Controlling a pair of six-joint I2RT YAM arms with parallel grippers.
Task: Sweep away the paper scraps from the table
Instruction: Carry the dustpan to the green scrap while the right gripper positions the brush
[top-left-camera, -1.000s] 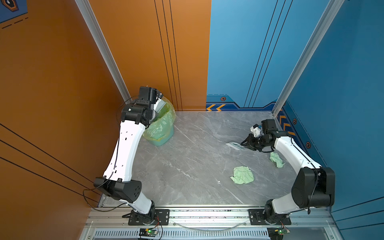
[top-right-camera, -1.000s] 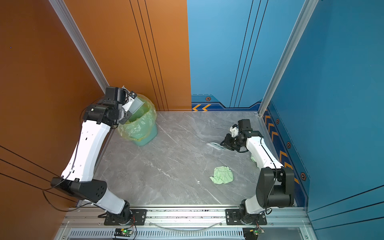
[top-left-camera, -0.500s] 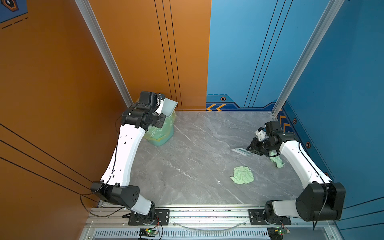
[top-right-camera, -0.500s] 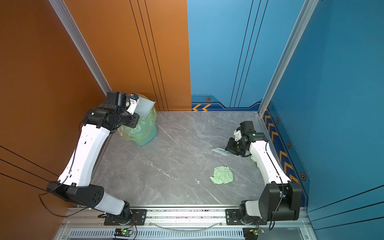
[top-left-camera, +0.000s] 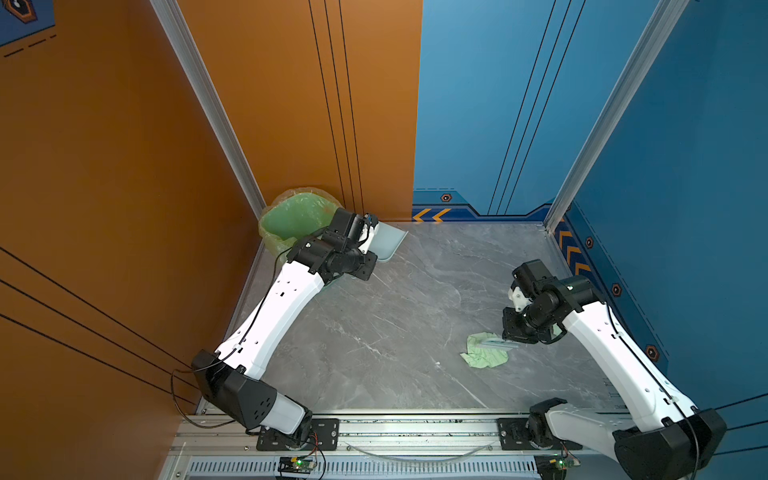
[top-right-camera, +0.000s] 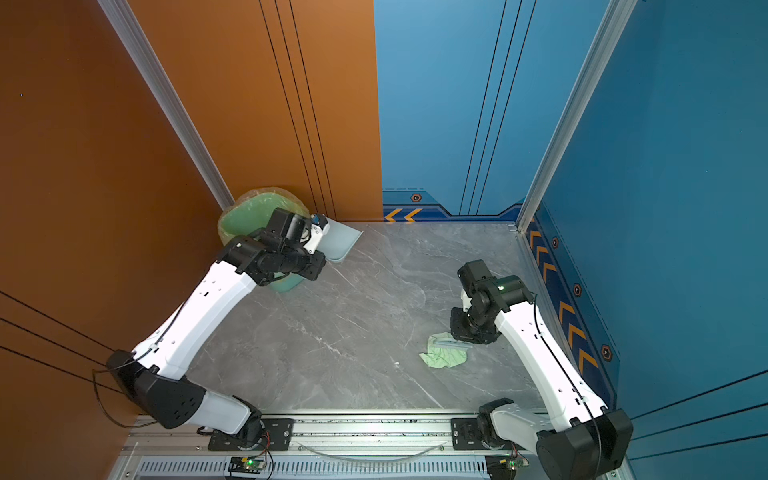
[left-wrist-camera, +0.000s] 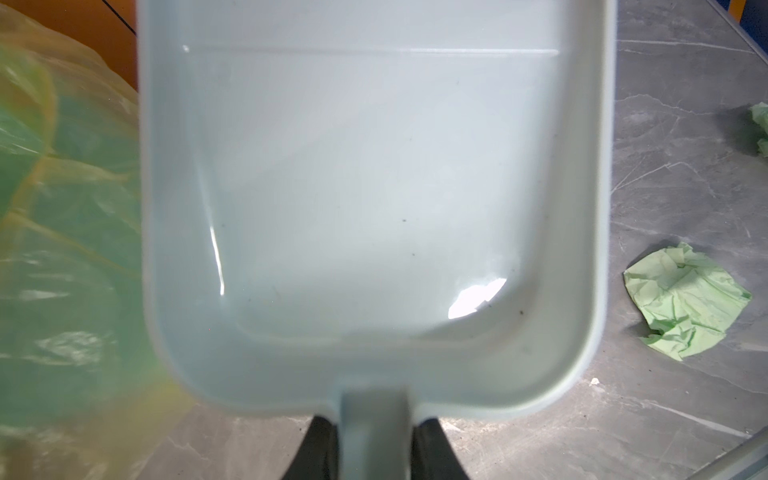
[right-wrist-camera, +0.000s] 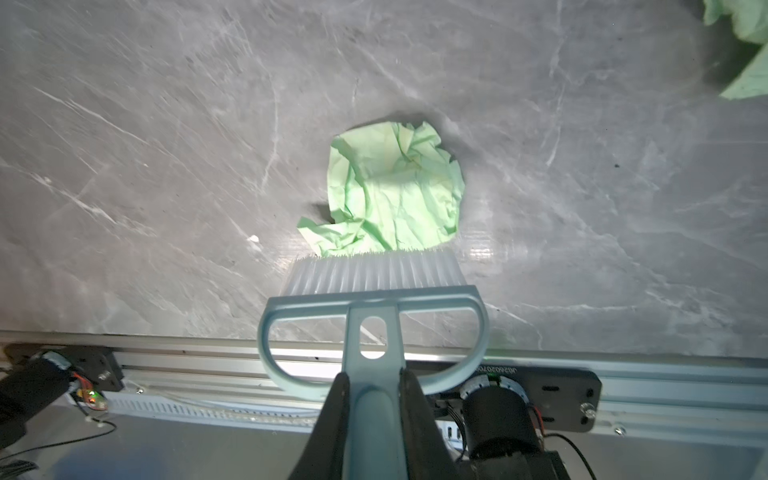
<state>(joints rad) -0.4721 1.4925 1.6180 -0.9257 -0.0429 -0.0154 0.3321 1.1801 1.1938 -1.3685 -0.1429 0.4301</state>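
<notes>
The left pincer is clamping a dustpan beside the bin bag. Well apart from that bag, the right pincer is gripping a brush touching a paper scrap.

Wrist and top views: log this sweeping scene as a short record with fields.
left jaws: shut on the dustpan handle
dustpan: empty, beside the bin
right jaws: shut on the brush handle
brush: bristles at the edge of the crumpled green scrap
other paper: second green scrap, cut off by the picture edge in both wrist views
table: two scraps seen on it
bin contents: cannot tell
</notes>
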